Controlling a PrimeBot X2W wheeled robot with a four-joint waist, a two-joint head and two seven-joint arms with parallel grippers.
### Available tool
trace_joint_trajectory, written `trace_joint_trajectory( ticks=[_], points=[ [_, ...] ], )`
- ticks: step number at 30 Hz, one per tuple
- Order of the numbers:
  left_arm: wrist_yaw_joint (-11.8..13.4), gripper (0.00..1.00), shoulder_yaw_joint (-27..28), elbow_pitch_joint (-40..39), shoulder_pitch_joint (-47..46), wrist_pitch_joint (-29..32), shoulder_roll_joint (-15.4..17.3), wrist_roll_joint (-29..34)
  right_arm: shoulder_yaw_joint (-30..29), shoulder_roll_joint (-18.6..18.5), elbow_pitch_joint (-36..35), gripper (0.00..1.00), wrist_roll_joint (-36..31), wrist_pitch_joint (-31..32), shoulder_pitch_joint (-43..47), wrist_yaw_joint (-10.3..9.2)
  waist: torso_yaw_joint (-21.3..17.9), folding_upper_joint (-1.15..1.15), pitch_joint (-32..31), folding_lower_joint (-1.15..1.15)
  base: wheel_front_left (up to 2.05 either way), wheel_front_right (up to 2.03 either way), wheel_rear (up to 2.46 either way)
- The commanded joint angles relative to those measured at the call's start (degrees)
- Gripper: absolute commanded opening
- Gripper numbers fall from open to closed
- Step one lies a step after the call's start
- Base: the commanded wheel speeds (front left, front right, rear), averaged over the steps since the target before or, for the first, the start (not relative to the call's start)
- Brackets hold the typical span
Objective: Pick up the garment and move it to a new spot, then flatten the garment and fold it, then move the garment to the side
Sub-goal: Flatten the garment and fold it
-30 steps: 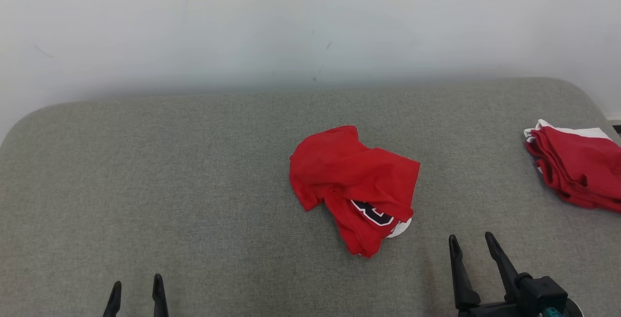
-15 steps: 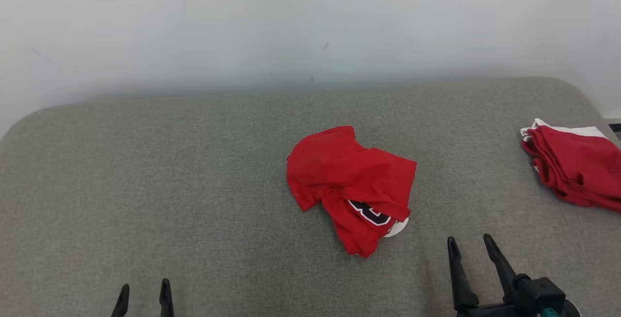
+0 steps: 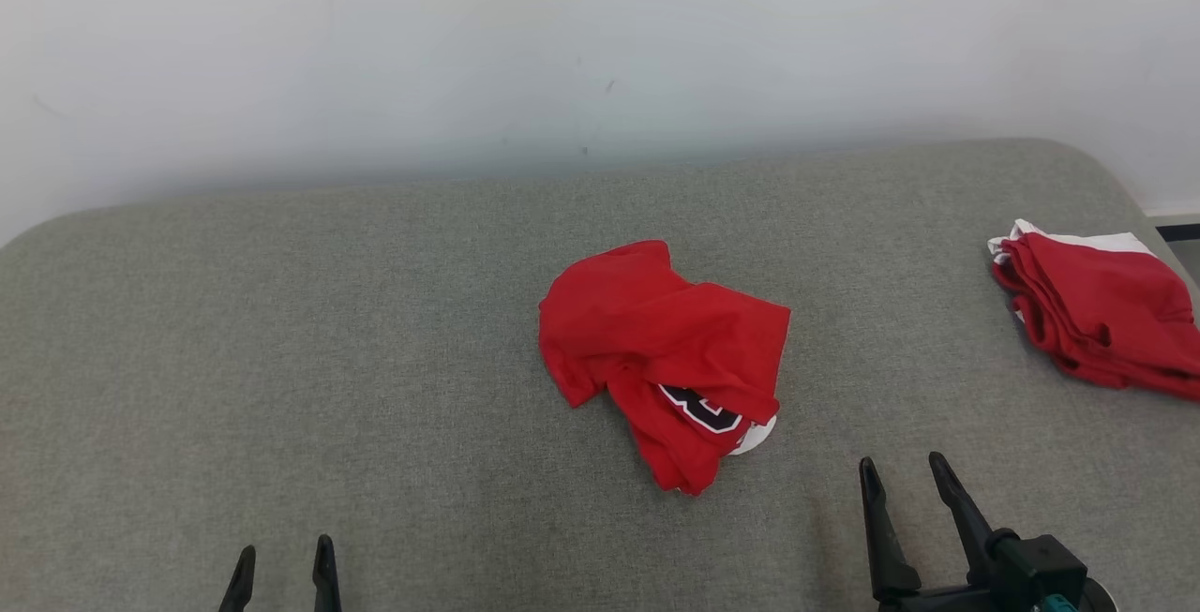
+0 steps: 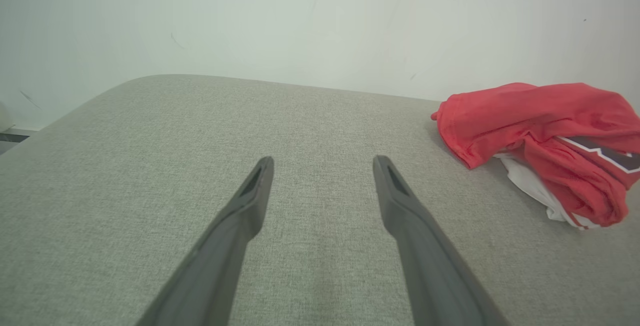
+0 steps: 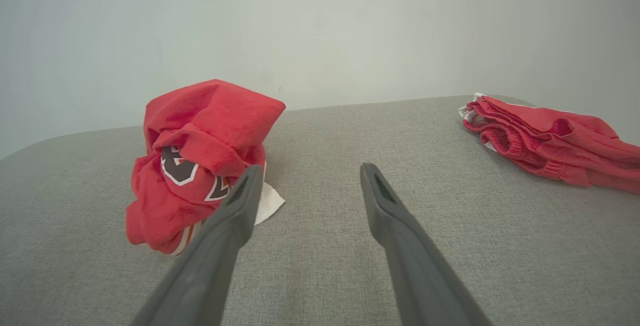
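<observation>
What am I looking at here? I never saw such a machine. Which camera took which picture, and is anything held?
This is a two-armed robot at a grey padded surface. One picture comes from its head camera; the other two come from cameras on its wrists, looking along each gripper's dark fingers. The left gripper and right gripper are both open and hold nothing. A crumpled red garment lies in the middle, apart from both grippers. A folded red pile lies at the robot's right.

Head high, wrists low, garment (image 3: 666, 359) shared
</observation>
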Motion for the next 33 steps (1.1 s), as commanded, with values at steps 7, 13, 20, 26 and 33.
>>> trace_joint_trajectory(
  ticks=[7, 13, 20, 26, 33],
  points=[
    [-0.3, 1.0, 0.3, 0.3, -0.6, -0.2, -0.4, 0.8, 0.2, 0.2, 0.0, 1.0, -0.2, -0.3, -0.4, -0.12, -0.1, 0.0, 0.0, 0.0, 0.0, 0.0, 0.0],
    [-0.8, 1.0, -0.6, 0.6, -1.6, -0.2, -0.6, 1.4, 0.6, 0.2, 0.2, 1.0, -0.1, -0.3, -0.6, -0.12, -0.6, 0.0, 0.2, 0.0, 0.0, 0.0, 0.0],
    [-1.6, 1.0, -6.5, 2.2, -6.8, 0.6, 0.0, 1.5, 1.2, 0.2, 0.1, 1.0, 0.1, -0.2, -1.3, -0.12, -3.3, 0.0, 1.2, 0.0, 0.0, 0.0, 0.0],
    [-1.9, 1.0, -17.9, 4.5, -15.2, 6.5, 1.9, -0.4, 1.6, 0.3, 0.4, 1.0, 0.1, -0.4, -2.1, -0.12, -7.0, 0.0, 2.4, 0.0, 0.0, 0.0, 0.0],
    [-1.8, 1.0, -30.5, 10.5, -26.9, 11.9, 5.5, -1.5, 2.3, 0.3, 1.0, 1.0, 0.6, -0.7, -3.1, -0.13, -12.5, 0.0, 4.0, 0.0, 0.0, 0.0, 0.0]
  ],
)
